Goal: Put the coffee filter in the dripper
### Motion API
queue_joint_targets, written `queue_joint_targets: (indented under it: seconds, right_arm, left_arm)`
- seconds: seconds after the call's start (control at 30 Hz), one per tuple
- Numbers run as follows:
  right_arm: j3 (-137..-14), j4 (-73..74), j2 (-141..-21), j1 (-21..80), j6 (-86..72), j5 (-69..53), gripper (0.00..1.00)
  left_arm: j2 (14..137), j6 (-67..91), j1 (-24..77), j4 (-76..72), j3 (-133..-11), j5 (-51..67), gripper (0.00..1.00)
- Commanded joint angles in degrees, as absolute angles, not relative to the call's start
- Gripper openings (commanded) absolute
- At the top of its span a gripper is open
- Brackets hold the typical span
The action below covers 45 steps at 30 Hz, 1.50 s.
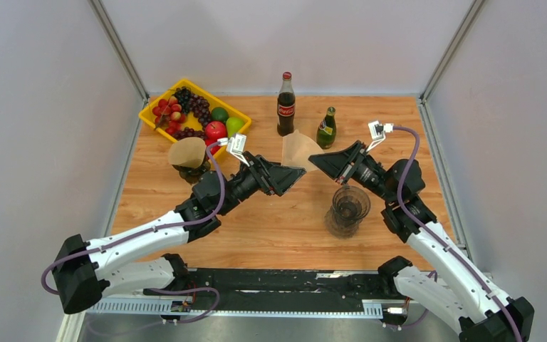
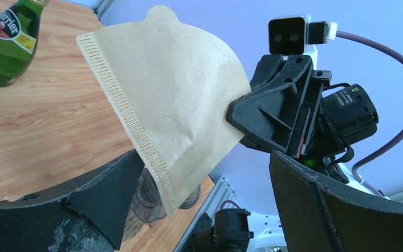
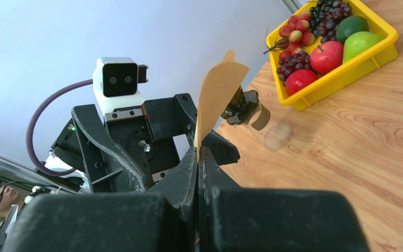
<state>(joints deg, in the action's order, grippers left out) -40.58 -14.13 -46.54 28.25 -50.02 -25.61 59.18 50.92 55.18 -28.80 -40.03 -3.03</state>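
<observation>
A brown paper coffee filter (image 1: 299, 151) hangs in the air over the middle of the table. My right gripper (image 1: 315, 162) is shut on its right edge; in the right wrist view the filter (image 3: 218, 100) stands edge-on from the closed right gripper (image 3: 198, 157). My left gripper (image 1: 295, 173) is open, its jaws spread wide, with the filter's (image 2: 173, 105) lower corner hanging between them and touching neither finger (image 2: 99, 194). The clear dripper (image 1: 347, 206) stands on the table below the right gripper, and shows behind the filter in the left wrist view (image 2: 147, 202).
A dark stand with brown filters (image 1: 187, 153) sits at the left. A yellow fruit tray (image 1: 149, 117) is at the back left. A cola bottle (image 1: 285, 105) and a green bottle (image 1: 326, 128) stand at the back centre, just behind the filter.
</observation>
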Motion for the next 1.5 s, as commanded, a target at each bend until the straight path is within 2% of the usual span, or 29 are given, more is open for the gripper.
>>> queue_joint_targets:
  seconds: [0.0,0.13,0.33,0.43,0.63,0.97,1.07,1.13,1.47]
  right_arm:
    - [-39.26,-18.39,-44.67,28.13,-51.67,-24.04,0.00]
    - [-37.57,-16.18,-43.19,28.10,-50.79,-20.94,0.00]
    - [-35.38,-15.91,-41.71,28.17,-51.54,-19.73,0.00]
    - [-34.40,-17.51,-41.19,28.17,-52.28,-19.29,0.00]
    - [-32.63,-18.53,-39.72,28.15,-53.93,-15.79,0.00]
    - [-31.46,-19.94,-38.76,28.19,-55.34,-15.10,0.00]
    - [-31.22,-19.66,-38.88,28.15,-55.36,-15.85,0.00]
    - [-31.29,-19.18,-38.89,28.13,-55.04,-17.14,0.00]
    - [-30.76,-17.33,-39.20,28.13,-54.53,-20.36,0.00]
  left_arm:
    - [60.06,51.86,54.96,-33.90,-42.11,-0.37,1.00]
    - [59.61,52.11,55.00,-34.52,-41.41,-1.37,0.95]
    - [59.18,51.80,54.95,-34.81,-40.80,-4.46,0.83]
    - [59.97,51.66,54.97,-34.90,-41.36,-3.36,0.72]
    - [61.48,50.91,54.96,-37.47,-40.99,-0.61,0.58]
    - [63.74,48.16,54.95,-35.35,-42.51,0.92,0.53]
    - [63.28,47.03,54.97,-34.43,-42.56,0.25,0.36]
    - [62.91,46.26,54.97,-33.37,-42.62,-1.79,0.32]
    - [62.12,43.73,54.95,-30.80,-43.00,-4.20,0.30]
